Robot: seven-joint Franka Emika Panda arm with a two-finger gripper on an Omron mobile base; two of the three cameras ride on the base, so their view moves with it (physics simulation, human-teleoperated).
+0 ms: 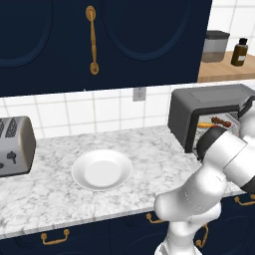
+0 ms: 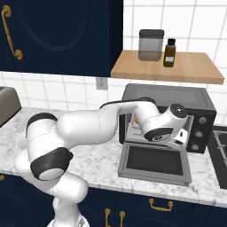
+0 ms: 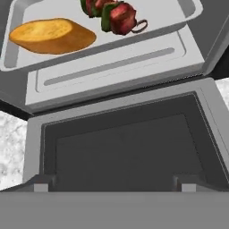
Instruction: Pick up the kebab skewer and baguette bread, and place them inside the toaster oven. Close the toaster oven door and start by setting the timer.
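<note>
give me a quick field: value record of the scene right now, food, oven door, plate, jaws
baguette bread: lying on the tray inside the toaster oven
kebab skewer: on the same tray, beside the bread
tray: light grey, holding both foods
toaster oven door: open, folded down flat over the counter
white plate: bare, on the marble counter
silver toaster: at the counter's left end
gripper: above the open door, jaws open, holding nothing
left to do: close the door, set the timer

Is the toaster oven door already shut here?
No. The toaster oven door lies folded down flat on the counter, with the baguette bread and kebab skewer on the tray inside.
</note>
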